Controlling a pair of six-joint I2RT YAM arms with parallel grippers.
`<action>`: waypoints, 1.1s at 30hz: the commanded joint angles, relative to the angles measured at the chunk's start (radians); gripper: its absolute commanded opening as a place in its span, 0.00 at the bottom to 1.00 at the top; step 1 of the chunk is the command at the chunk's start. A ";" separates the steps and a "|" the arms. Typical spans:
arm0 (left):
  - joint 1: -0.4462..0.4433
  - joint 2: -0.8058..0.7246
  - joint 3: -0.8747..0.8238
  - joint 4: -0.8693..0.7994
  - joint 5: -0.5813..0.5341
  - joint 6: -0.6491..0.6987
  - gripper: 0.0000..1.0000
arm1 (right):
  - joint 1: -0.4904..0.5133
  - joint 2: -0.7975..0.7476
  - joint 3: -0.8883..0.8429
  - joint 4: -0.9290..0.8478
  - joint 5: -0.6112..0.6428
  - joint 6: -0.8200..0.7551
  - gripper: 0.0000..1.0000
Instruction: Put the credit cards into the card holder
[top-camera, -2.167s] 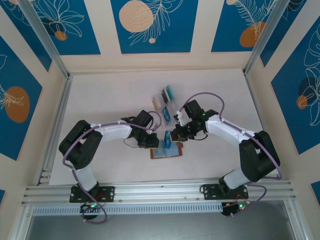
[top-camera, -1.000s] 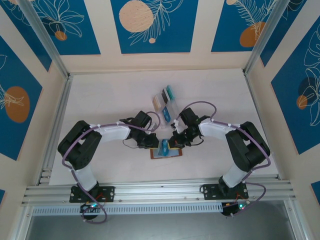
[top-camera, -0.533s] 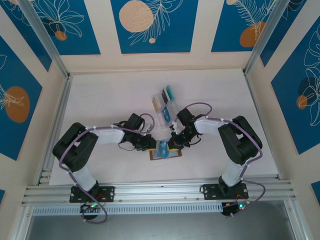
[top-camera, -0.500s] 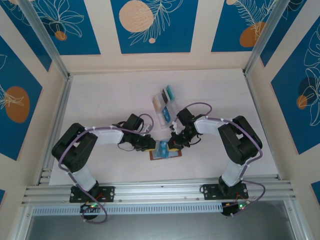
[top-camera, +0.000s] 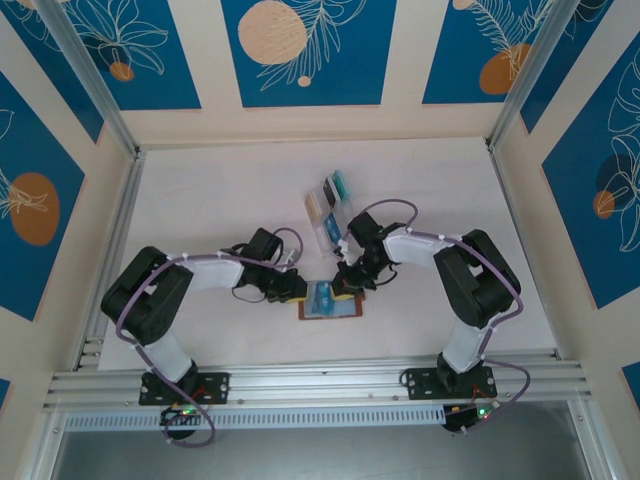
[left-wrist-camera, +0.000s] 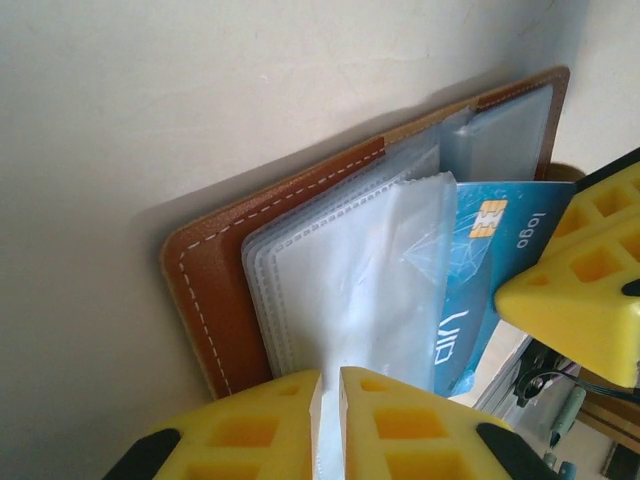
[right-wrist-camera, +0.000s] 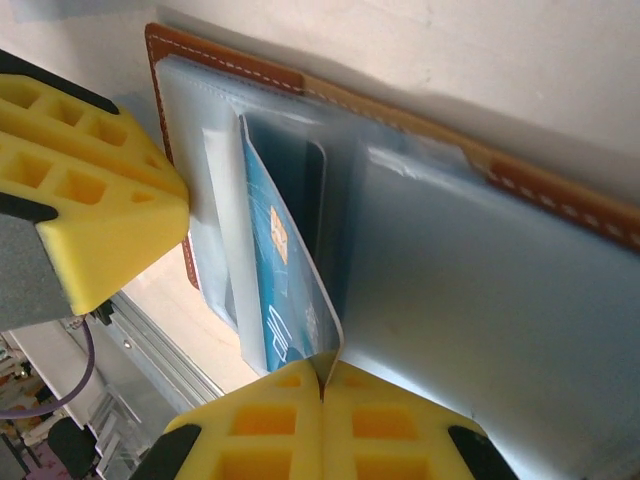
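**One card at the pocket mouth, right gripper clamped**

I have the brown leather bifold card holder (top-camera: 338, 309) lying open on the white table (top-camera: 200, 220), at 6 o'clock from the clear slotted plastic rack (top-camera: 330, 222) where the other credit cards (top-camera: 340, 186) wait.

My left gripper (left-wrist-camera: 330, 385) sits at 9 o'clock of the holder, its yellow fingers slightly apart at a clear plastic pocket sleeve (left-wrist-camera: 350, 290). I judge it steadies the holder so it cannot slide.

My right gripper (right-wrist-camera: 322, 385) comes in from 1 o'clock, jaws closed tight on the edge of a blue plastic credit card (right-wrist-camera: 275, 270) with a gold chip. The card lies face up, its far end inside the sleeves near the fold. Gripping the trailing edge leaves the leading edge free to enter.

I judge the insertion as partly done. The card is between sleeves, but I cannot tell whether it is in a pocket or merely between two leaves. Next I would push along the card's plane. The risk is that the thin film buckles or the card slips out between the leaves.
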 joint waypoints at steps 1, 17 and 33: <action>0.008 0.022 0.008 -0.059 -0.060 0.030 0.14 | 0.016 0.036 0.031 -0.059 0.024 -0.031 0.00; 0.003 0.022 -0.008 -0.032 -0.054 0.023 0.14 | 0.084 0.089 0.091 -0.005 0.022 0.037 0.00; -0.007 -0.001 0.022 0.017 0.026 -0.025 0.15 | 0.105 0.111 0.096 0.067 0.029 0.109 0.00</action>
